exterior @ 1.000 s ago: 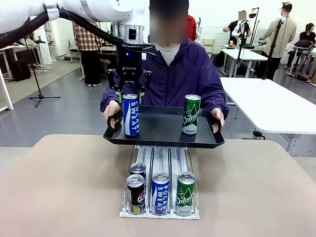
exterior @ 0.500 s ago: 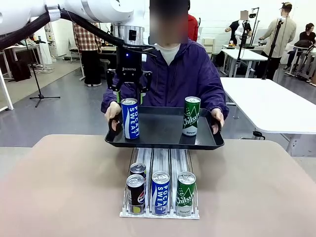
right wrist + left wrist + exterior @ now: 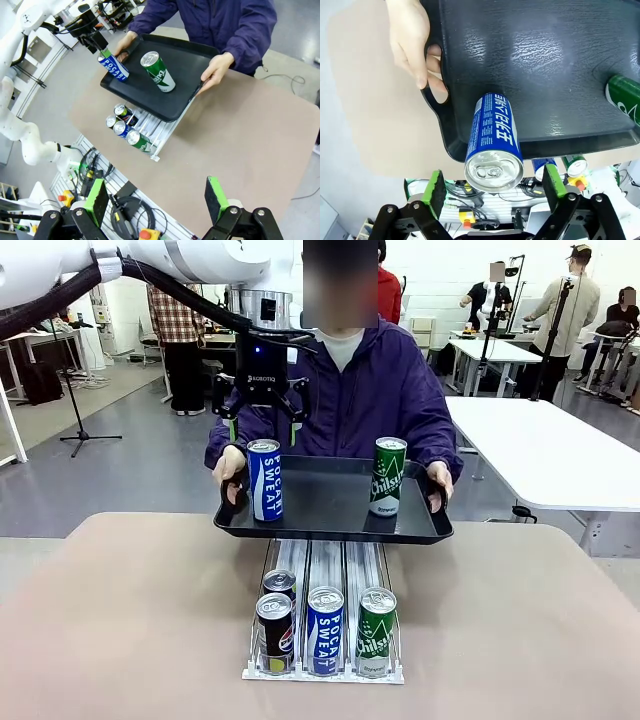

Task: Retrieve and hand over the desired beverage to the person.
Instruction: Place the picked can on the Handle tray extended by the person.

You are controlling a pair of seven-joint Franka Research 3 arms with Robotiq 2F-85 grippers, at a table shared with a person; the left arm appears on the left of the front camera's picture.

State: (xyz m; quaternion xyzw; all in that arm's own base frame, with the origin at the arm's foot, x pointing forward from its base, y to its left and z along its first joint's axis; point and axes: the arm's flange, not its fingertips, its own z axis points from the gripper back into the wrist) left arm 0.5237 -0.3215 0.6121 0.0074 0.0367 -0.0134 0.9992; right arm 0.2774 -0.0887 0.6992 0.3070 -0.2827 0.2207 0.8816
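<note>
At frame centre, the black tray (image 3: 333,502) is showing a glossy, leather-grained plastic surface that is catching highlights. The blue can (image 3: 265,479) and the green can (image 3: 388,475) on it are gleaming as printed metal with bare silvery tops. Below, the table (image 3: 120,620) is looking matt, smooth and tan. The person's purple jacket (image 3: 385,400) is reading as soft, slightly shiny cloth.

Left gripper (image 3: 261,418) spread wide, pointing down from an arm reaching across. Right gripper (image 3: 157,197) also spread wide, held high, holding nothing.
</note>
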